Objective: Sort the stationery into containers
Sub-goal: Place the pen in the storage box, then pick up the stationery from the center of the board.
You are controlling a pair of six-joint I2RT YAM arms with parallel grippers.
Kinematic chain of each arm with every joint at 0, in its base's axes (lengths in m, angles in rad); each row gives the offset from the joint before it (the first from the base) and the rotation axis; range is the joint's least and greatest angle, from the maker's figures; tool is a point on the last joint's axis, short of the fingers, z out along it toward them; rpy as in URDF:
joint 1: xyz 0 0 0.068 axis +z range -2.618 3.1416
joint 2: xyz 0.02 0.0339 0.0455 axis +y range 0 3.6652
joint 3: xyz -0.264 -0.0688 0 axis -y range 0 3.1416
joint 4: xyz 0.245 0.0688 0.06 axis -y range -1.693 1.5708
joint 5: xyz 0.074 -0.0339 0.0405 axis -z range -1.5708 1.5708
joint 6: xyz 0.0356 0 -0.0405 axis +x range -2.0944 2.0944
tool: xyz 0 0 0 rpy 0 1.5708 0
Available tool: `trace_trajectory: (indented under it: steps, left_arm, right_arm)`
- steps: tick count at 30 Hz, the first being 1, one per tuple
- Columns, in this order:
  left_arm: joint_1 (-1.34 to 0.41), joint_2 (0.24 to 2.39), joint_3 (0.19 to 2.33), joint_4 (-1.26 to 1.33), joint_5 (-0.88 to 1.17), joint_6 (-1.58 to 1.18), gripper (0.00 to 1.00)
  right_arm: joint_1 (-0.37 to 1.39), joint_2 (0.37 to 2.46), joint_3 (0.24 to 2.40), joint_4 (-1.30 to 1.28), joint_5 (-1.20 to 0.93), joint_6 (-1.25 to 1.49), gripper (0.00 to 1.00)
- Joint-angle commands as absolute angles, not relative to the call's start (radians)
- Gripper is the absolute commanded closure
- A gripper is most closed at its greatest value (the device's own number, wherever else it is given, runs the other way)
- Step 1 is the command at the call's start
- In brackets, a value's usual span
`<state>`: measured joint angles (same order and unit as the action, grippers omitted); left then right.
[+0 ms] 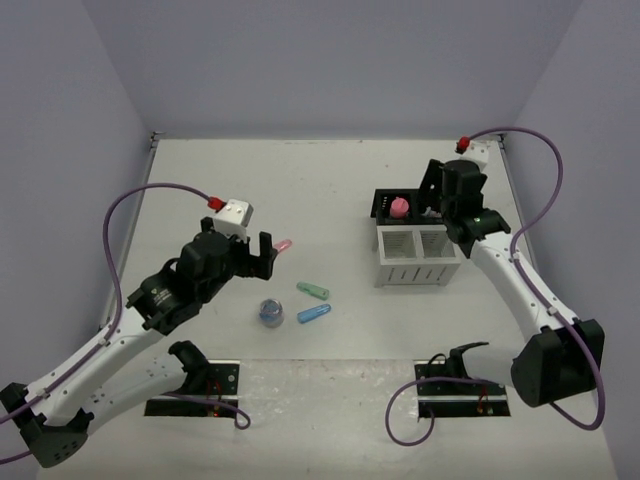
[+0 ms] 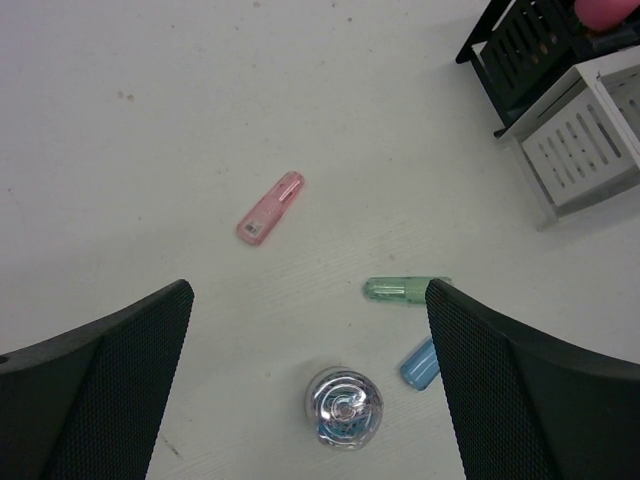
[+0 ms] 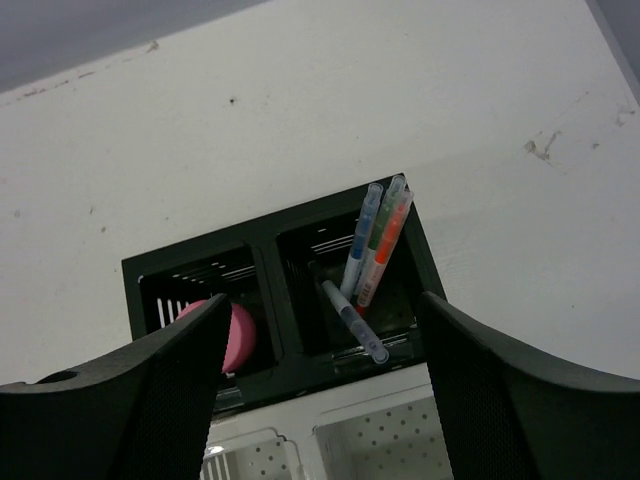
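Two arms at work on a stationery sort: the left gripper (image 1: 264, 252) hangs spread and empty over the loose pieces on the table (image 1: 200, 170), its fingers (image 2: 110, 380) framing a pink capsule (image 2: 270, 207) that lies flat and alone, with a mint capsule (image 2: 405, 290), a blue capsule (image 2: 420, 362) and a round blue-grey roll (image 2: 344, 407) clustered nearer the arm bases. Across the table the right gripper (image 3: 322, 305), likewise released and carrying nothing, hovers above the black organiser (image 3: 265, 300), whose right compartment holds four thin pens (image 3: 375, 245) leaning against its walls and whose left holds a pink round piece (image 3: 235, 335). The white organiser (image 1: 417, 262) stands just in front of the black one, touching or nearly so; what it holds cannot be told. By the look of it, four pieces are not yet sorted, and the pink capsule seems the likeliest next pick. The hazards are plain: a capsule lying flat could skid or roll out of a closing pinch if the fingers meet it off-centre; a wide-open descent near the cluster could knock the roll and send it wheeling away; and the right gripper, so close over the leaning pens, could catch their tips and tip them out or shove the light box.
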<state>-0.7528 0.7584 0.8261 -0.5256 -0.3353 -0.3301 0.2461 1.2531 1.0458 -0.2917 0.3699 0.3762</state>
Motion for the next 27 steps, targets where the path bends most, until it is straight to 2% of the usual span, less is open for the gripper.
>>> trace_trajectory:
  steps: [1, 4, 9, 10, 12, 15, 17, 19, 20, 22, 27]
  left_arm:
    - [-0.749, 0.786, 0.836, -0.518, -0.407, -0.355, 0.00]
    - [-0.747, 0.806, 0.853, -0.535, -0.434, -0.390, 0.00]
    - [-0.740, 0.858, 0.898, -0.609, -0.569, -0.486, 0.00]
    - [-0.736, 0.865, 0.909, -0.613, -0.600, -0.503, 0.00]
    - [-0.712, 0.858, 0.929, -0.669, -0.703, -0.560, 0.00]
    - [-0.696, 0.784, 0.913, -0.663, -0.744, -0.554, 0.00]
    - [-0.695, 0.714, 0.881, -0.613, -0.728, -0.499, 0.00]
    - [-0.695, 0.675, 0.847, -0.579, -0.684, -0.450, 0.00]
    - [-0.694, 0.660, 0.830, -0.569, -0.671, -0.441, 0.00]
    - [-0.694, 0.660, 0.825, -0.562, -0.655, -0.432, 0.00]
    - [-0.695, 0.712, 0.836, -0.578, -0.648, -0.427, 0.00]
  right_arm:
    - [0.297, 1.138, 1.091, -0.337, 0.323, 0.352, 0.23]
    - [0.406, 1.121, 1.152, -0.427, 0.274, 0.312, 0.23]
    - [0.634, 1.148, 1.183, -0.533, 0.003, 0.225, 0.25]
    - [0.646, 1.160, 1.183, -0.544, 0.003, 0.217, 0.26]
    - [0.804, 1.201, 1.178, -0.554, 0.020, 0.204, 0.26]
    - [0.865, 1.264, 1.169, -0.526, 0.006, 0.198, 0.26]
    - [0.896, 1.385, 1.192, -0.533, 0.003, 0.187, 0.25]
    - [0.919, 1.486, 1.228, -0.553, 0.016, 0.182, 0.21]
    - [0.928, 1.522, 1.241, -0.562, 0.026, 0.179, 0.11]
    - [0.947, 1.607, 1.281, -0.575, 0.045, 0.173, 0.08]
    - [0.973, 1.831, 1.389, -0.619, 0.058, 0.148, 0.25]
